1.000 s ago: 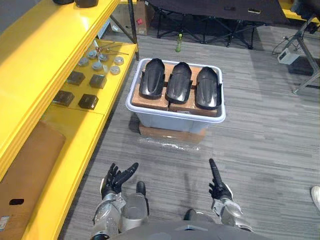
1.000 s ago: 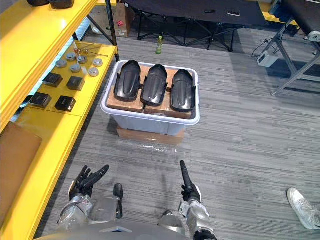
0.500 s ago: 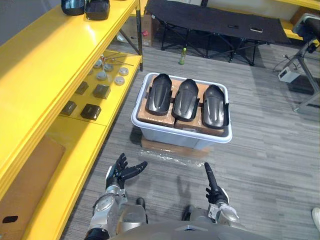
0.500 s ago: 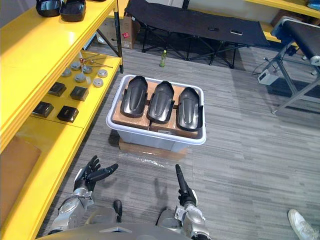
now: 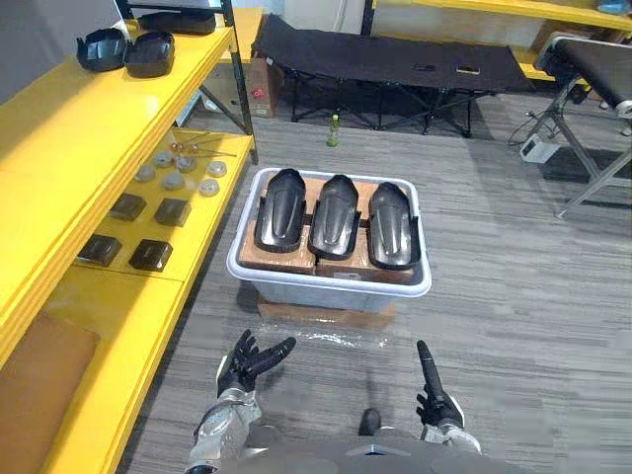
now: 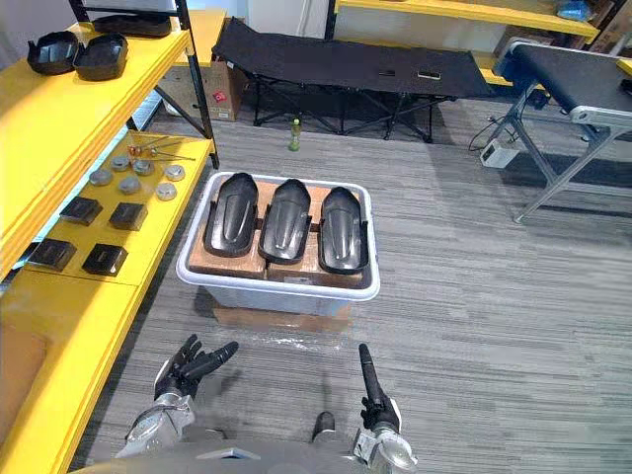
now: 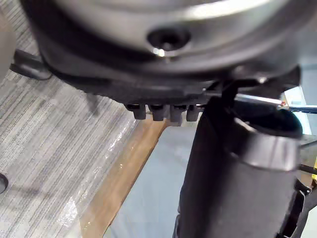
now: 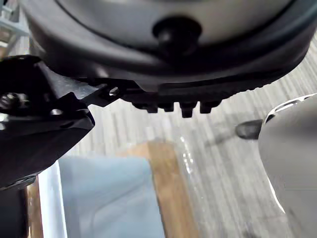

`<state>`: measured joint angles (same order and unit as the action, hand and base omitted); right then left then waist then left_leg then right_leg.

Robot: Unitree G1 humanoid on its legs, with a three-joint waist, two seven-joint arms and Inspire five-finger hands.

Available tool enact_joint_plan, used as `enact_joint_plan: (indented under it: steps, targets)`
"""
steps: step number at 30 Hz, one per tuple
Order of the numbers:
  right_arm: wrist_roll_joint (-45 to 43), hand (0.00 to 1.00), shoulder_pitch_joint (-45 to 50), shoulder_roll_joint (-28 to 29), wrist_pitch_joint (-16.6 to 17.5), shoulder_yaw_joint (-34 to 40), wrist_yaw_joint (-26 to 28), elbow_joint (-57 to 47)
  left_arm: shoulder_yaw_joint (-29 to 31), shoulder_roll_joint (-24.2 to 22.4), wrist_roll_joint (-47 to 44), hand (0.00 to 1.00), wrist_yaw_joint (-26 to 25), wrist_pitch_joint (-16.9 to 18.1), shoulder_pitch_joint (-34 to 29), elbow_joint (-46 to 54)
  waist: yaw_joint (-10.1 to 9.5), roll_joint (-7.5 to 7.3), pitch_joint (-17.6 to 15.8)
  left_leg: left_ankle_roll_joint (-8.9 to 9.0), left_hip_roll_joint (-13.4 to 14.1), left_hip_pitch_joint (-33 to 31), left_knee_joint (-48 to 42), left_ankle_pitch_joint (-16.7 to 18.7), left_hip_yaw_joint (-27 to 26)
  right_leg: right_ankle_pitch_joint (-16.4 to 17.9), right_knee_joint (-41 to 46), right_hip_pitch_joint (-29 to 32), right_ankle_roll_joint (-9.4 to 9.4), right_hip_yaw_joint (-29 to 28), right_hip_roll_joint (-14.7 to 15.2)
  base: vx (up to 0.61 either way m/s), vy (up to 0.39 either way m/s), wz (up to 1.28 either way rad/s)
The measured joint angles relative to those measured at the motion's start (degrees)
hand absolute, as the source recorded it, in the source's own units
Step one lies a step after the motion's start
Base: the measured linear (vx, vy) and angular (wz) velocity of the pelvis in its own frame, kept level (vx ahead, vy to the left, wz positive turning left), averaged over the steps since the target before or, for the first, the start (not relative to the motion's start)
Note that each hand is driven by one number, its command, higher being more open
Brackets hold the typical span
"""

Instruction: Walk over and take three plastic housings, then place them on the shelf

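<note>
Black plastic is what I am after: three housings [image 5: 334,215] lying side by side, rounded backs up, on brown cardboard boxes [image 5: 345,268] that fill a pale tub [image 5: 331,287]. The tub stands on the grey floor [image 5: 513,276] straight ahead of me, well apart from both my hands, with the yellow shelf [image 5: 69,138] running along my left side. Two similar black shells [image 5: 126,49] already sit on the shelf's upper level, far end.

My left hand [image 5: 247,363] hangs low in front of me with its fingers fanned apart and the thumb reaching out toward the tub; it holds nothing. My right hand [image 5: 432,390] is also empty, its fingers spread apart and the thumb pointing forward at the tub.

I judge these housings to be light and stiff, thin moulded shells that will not sag when lifted from one end. Their backs look smooth and glossy, so a grasp over the dome alone would likely slide. Better to take each one across its width, thumb on one long edge and fingers hooked over the other, near the middle so it does not tip. They lie close together, so the outer ones offer the freest edge to start from. None has been picked up yet; I need to get closer first.
</note>
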<state>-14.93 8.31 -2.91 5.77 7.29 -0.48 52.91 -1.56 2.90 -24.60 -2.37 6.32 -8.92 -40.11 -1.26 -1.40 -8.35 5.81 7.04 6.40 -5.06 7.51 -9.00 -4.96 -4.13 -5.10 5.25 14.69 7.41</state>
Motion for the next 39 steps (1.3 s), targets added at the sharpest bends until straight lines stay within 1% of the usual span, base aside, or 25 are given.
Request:
enact_joint_plan:
  steps: [7, 11, 19, 24, 26, 27, 28, 29, 30, 31, 32, 33, 34, 35, 36, 37, 38, 39]
  targets:
    - [-0.2, 1.0, -0.1, 0.3, 0.0, 0.0, 0.0, 0.0, 0.1, 0.1, -0.1, 1.0, -0.3, 0.0, -0.1, 0.0, -0.01, -0.09, 0.1, -0.05, -0.4, 0.0, -0.2, 0.0, -0.3, -0.1, 0.0, 0.0, 0.2, -0.2, 0.5, 0.0, 0.0, 0.0]
    - [-4.3, 1.0, 0.1, 0.5, -0.2, 0.0, 0.5, 0.0, 0.8, -0.4, 0.0, 1.0, -2.1, 0.0, -0.2, -0.1, 0.02, -0.04, 0.1, -0.41, -0.4, -0.1, -0.7, 0.3, -1.0, -0.1, -0.1, 0.1, 0.2, -0.6, 0.4, 0.0, 0.0, -0.04]
    - [-8.5, 1.0, 0.1, 0.4, -0.4, -0.6, 1.7, 0.1, 2.5, -0.9, 0.5, 1.0, -5.3, 0.0, -0.2, -0.4, 0.03, 0.3, 0.3, -0.51, -0.4, 0.1, -0.8, 0.8, -1.6, -0.2, -0.3, 0.2, 0.23, -1.0, 0.4, 0.01, 0.014, -0.04]
    - [-8.6, 1.0, -0.2, 0.0, -0.6, -1.4, 1.7, 0.1, 2.5, -0.8, 0.5, 1.0, -5.3, 0.0, -0.2, -0.3, 0.05, 0.44, 0.4, -0.46, -0.5, 0.4, -1.0, 1.1, -1.8, -0.3, -0.2, 0.0, 0.42, -1.0, 0.3, 0.01, 0.002, 0.0]
    - [-8.9, 1.0, -0.3, -0.3, -0.8, -2.3, 1.6, 0.0, 2.5, -0.9, 0.5, 1.0, -5.0, 0.2, -0.2, -0.2, 0.1, 0.56, 0.4, -0.61, -0.5, 0.0, -2.1, 1.8, -1.8, -0.3, 0.1, 0.0, 0.42, -1.1, 0.4, -0.01, 0.025, -0.04]
    - [-9.0, 1.0, -0.4, -0.9, -1.3, -2.5, 1.6, -0.3, 2.5, -1.1, 0.5, 1.0, -4.9, 0.2, -0.2, 0.3, 0.05, 0.91, 0.3, -0.94, -0.4, -0.6, -4.1, 3.0, -1.8, 0.3, 2.0, 0.8, 0.17, -1.1, 0.6, -0.04, 0.079, -0.07]
    - [-9.0, 1.0, -0.5, -1.1, -1.6, -2.8, 1.1, -1.1, 2.4, -1.3, 0.5, 1.0, -4.9, 0.2, -0.2, 1.4, 0.11, 1.13, 0.3, -1.56, -0.2, -2.2, -6.8, 4.5, -1.5, 2.8, 7.1, 3.3, 0.57, -1.1, 1.3, -0.08, 0.112, -0.03]
    - [-9.0, 1.0, -0.5, -1.1, -1.6, -2.8, 0.9, -1.6, 2.3, -1.7, 0.4, 1.0, -4.7, 0.2, -0.2, 2.3, 0.27, 1.14, 0.2, -2.34, -0.3, -3.1, -8.2, 5.7, -1.4, 4.3, 11.0, 5.1, 0.84, -1.1, 1.9, -0.09, 0.096, 0.05]
    - [-9.4, 1.0, -0.9, -1.4, -1.5, -2.9, 0.0, -2.2, 2.0, -2.2, 0.4, 1.0, -4.4, 0.2, 0.1, 3.8, 0.14, 1.23, -0.6, -3.12, -0.1, -4.0, -11.0, 7.4, -1.0, 6.3, 20.7, 9.5, 1.67, -1.1, 3.6, -0.09, 0.075, 0.0]
    - [-10.3, 1.0, -1.3, -1.6, -1.6, -3.0, -0.2, -2.2, 1.7, -2.3, 0.5, 1.0, -4.3, 0.1, 0.1, 4.6, -0.08, 1.31, -1.2, -3.34, -0.1, -4.0, -12.1, 8.1, -1.2, 6.5, 26.4, 12.0, 1.66, -1.0, 4.4, -0.15, 0.119, -0.1]
    - [-11.1, 1.0, -1.8, -2.0, -1.3, -3.4, -1.0, -3.3, 1.3, -2.1, 0.5, 1.0, -3.7, 0.1, -0.4, 5.8, -0.01, 0.75, -2.0, -3.65, -0.5, -3.8, -14.2, 9.4, -1.7, 5.8, 36.5, 16.5, 0.67, -0.7, 6.7, -0.15, 0.127, -0.13]
    - [-11.5, 1.0, -1.8, -1.8, -1.1, -3.6, -1.7, -4.0, 0.7, -2.0, 0.5, 1.0, -3.5, -0.2, -1.0, 6.4, 0.14, 0.71, -2.7, -4.57, -0.6, -3.3, -16.0, 10.4, -1.7, 4.6, 41.8, 18.6, 0.1, -0.7, 8.3, -0.12, 0.115, -0.08]
    - [-12.3, 1.0, -1.7, -1.7, -1.1, -3.6, -2.0, -4.2, 0.5, -1.8, 0.5, 1.0, -3.5, -0.3, -1.2, 6.5, 0.2, 0.43, -2.8, -4.7, -0.5, -2.7, -16.4, 10.7, -1.6, 5.1, 42.7, 18.9, -0.15, -0.7, 8.6, 0.0, 0.0, 0.0]
    - [-12.6, 1.0, -1.5, -1.3, -1.1, -4.2, -2.4, -4.3, 0.3, -1.0, 0.5, 1.0, -3.6, -0.6, -1.5, 6.6, 0.0, -0.19, -2.9, -4.72, -0.4, -2.0, -16.3, 11.0, -1.2, 6.7, 39.8, 17.9, -0.54, -0.6, 8.2, 0.03, -0.026, 0.11]
    - [-12.5, 1.0, -1.4, -1.0, -1.1, -4.7, -2.5, -4.4, 0.0, -0.3, 0.5, 1.0, -3.6, -1.0, -1.4, 6.8, 0.14, -0.24, -2.8, -4.77, -0.2, -2.1, -15.8, 10.9, -0.4, 7.3, 32.8, 16.9, -0.27, -0.9, 7.0, 0.05, -0.051, 0.16]
    - [-12.4, 1.0, -1.5, -0.9, -1.1, -4.7, -2.6, -4.4, -0.1, -0.1, 0.5, 1.0, -3.6, -1.1, -1.3, 6.9, 0.21, -0.04, -2.8, -4.72, 0.0, -2.4, -15.6, 10.9, 0.0, 7.0, 28.6, 16.6, 0.09, -1.3, 6.2, 0.09, -0.105, 0.29]
    - [-12.3, 1.0, -1.4, -0.9, -1.3, -4.4, -2.6, -4.4, -0.4, 0.0, 0.5, 1.0, -3.6, -1.1, -1.3, 7.1, 0.34, 0.21, -2.8, -3.86, 0.1, -3.4, -15.7, 11.0, 0.9, 5.7, 19.9, 15.4, 1.56, -2.7, 4.9, 0.12, -0.15, 0.37]
    - [-12.1, 1.0, -1.0, -0.8, -1.5, -4.4, -2.6, -4.4, -0.6, 0.3, 0.5, 1.0, -3.6, -1.1, -1.3, 7.0, 0.48, -0.09, -2.8, -2.9, -0.3, -3.8, -15.8, 11.4, 1.7, 5.2, 16.0, 14.3, 2.41, -3.7, 4.7, 0.16, -0.235, 0.62]
